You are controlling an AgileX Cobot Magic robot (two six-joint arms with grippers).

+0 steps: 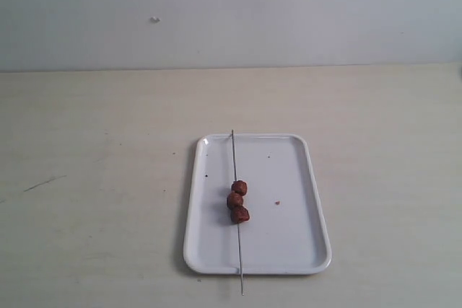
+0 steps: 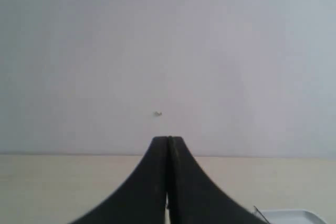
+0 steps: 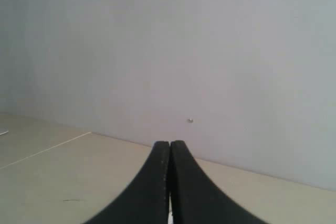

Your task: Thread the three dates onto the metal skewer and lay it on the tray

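The white tray (image 1: 289,247) lies on the table near the front middle of the exterior view. The metal skewer (image 1: 234,156) rests lengthwise across it, its near tip sticking out past the tray's front rim. The three dates (image 1: 237,201) sit threaded on it, bunched together near its middle. Neither arm shows in the exterior view. My left gripper (image 2: 168,141) is shut with nothing between its black fingers, facing the wall; a corner of the tray (image 2: 294,215) and the skewer tip (image 2: 259,212) show beside it. My right gripper (image 3: 170,144) is likewise shut and empty, facing the wall.
A tiny red crumb (image 1: 276,203) and a few dark specks lie on the tray. The beige table (image 1: 94,178) ends at a pale wall with a small mark (image 1: 154,19). A dark scratch (image 1: 42,183) marks the table at the left.
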